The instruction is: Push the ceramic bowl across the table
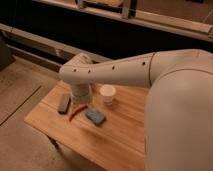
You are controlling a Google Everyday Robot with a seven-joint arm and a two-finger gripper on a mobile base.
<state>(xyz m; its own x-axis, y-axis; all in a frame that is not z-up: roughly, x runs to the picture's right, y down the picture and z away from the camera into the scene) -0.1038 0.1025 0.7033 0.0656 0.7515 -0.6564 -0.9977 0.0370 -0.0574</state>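
Observation:
The light-wood table (115,142) fills the middle of the camera view. My white arm reaches in from the right and bends down over the table's far left part. My gripper (80,100) points down at the table top there, between a dark grey block and the cream cup. The dark maroon ceramic bowl does not show; it is hidden or out of view, possibly behind my wrist.
A cream-white tapered cup (107,94) stands right of the gripper. A dark grey block (64,103) lies to its left, a thin red object (75,113) in front, and a blue-grey flat object (95,117) front right. A dark wall with rails runs behind the table.

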